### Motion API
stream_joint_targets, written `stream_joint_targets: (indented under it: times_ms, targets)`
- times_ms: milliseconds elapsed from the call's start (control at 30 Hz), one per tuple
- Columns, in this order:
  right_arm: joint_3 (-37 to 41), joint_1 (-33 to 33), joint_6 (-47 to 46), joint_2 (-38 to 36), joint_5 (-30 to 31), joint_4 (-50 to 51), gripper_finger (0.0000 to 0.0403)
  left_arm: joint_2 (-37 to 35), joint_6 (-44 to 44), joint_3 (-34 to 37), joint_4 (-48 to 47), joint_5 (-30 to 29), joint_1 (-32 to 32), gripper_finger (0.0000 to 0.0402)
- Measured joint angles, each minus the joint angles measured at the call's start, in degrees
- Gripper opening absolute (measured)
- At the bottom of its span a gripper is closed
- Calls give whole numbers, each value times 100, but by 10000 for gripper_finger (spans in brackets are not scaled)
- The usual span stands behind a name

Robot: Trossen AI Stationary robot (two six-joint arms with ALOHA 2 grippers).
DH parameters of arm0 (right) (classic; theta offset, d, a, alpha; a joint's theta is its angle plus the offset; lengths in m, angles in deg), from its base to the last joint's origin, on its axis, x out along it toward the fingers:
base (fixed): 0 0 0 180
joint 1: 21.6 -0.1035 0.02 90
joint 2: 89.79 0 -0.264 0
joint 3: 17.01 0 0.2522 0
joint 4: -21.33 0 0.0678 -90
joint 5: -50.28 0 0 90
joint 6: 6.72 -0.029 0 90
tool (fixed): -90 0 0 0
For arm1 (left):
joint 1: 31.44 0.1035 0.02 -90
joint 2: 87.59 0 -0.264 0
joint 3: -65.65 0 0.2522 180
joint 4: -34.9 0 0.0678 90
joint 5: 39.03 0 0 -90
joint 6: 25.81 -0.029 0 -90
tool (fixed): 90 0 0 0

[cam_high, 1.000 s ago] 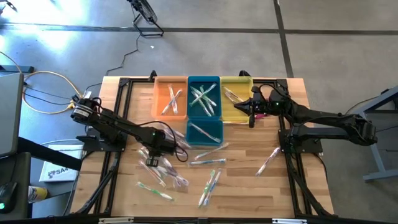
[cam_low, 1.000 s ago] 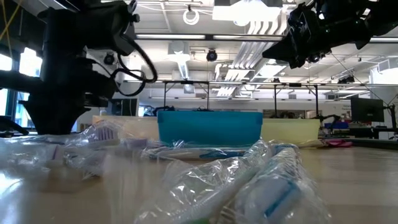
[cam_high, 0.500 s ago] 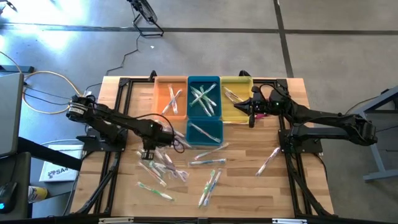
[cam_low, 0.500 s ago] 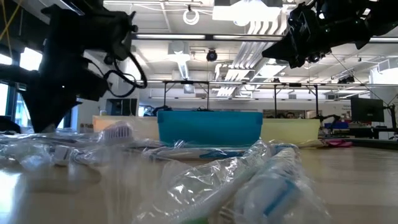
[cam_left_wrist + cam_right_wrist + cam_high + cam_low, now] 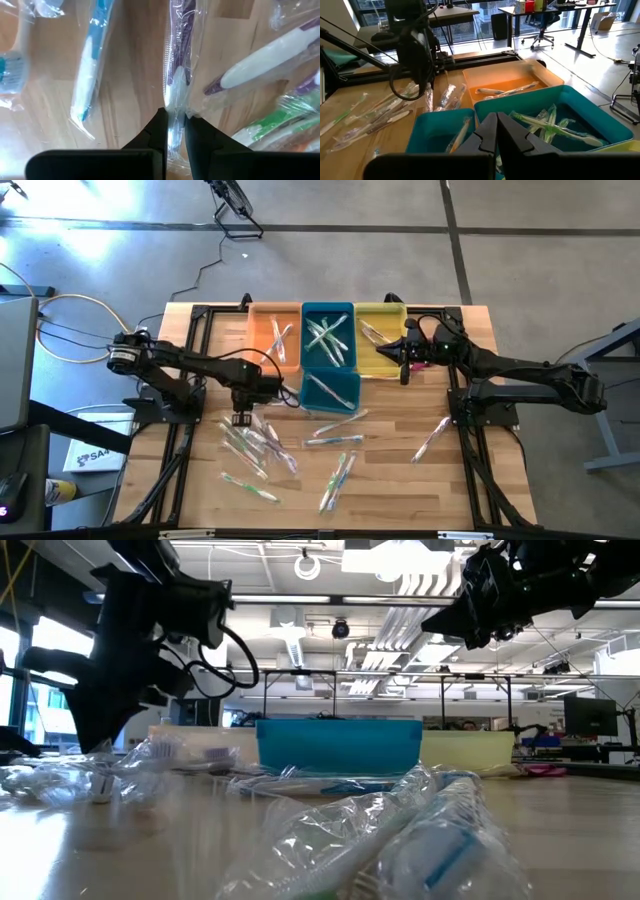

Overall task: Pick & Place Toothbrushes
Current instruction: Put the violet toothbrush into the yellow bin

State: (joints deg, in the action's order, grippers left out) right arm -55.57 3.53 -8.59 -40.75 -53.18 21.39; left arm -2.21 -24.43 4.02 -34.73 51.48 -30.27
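Clear crinkly wrappers fill the near part of the low view: wrapped toothbrushes (image 5: pixel 400 830) lie loose on the wooden table (image 5: pixel 400 490), scattered over its middle and front in the high view, one stray pink one (image 5: pixel 432 437) off toward the right arm's base. Left gripper (image 5: pixel 175 122) points down over the left part of the pile, just in front of the bins; its fingers are nearly closed and pinch the wrapper of a purple-and-white toothbrush (image 5: pixel 177 60), which lies along the wood ahead of the fingertips. A blue-handled brush (image 5: pixel 89 80) lies beside it, green- and white-handled ones on the other side. In the high view the left arm reaches from the table's left edge toward the centre, gripper (image 5: pixel 241 417) beside the small teal bin (image 5: pixel 329 392), which has one brush in it. Behind that stand three bins in a row: orange bin (image 5: pixel 273 340) with a couple of brushes, large teal bin (image 5: pixel 327 335) with several green-and-white ones, yellow bin (image 5: pixel 378 340) with at least one. Right gripper (image 5: pixel 496 131) hovers raised by the yellow bin's right edge, fingers fully together, holding nothing; its arm comes in from the right side. Black frame rails run along the table. Grey concrete floor around; cables at left. Beyond: open office space, ceiling lights, desks, a chair.
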Motion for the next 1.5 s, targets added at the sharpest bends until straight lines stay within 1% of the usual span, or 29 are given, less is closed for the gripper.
stream_joint_targets:
  times_ms: [267, 633, 867, 1033, 1233, 1500]
  targets:
    - [0, 2, -2, 0, 0, -2, 3, 0, -165, -3, 25, 203, -7, 35]
    - [0, 0, -2, 0, 0, -2, 3, 0, -117, -3, -19, 515, -23, 35]
    - [0, 2, 6, 0, 0, -2, 3, 0, -66, -8, -26, 513, -332, 35]
    - [0, 1, 16, 0, 0, -2, 3, 0, 525, -23, -139, 494, -667, 35]
    - [0, 1, 18, 0, -4, -2, 3, -2, 1135, -498, -698, 365, -1007, 35]
    - [0, 1, 17, 0, -20, 17, 3, -4, 1262, -1717, -1140, -167, -1134, 35]
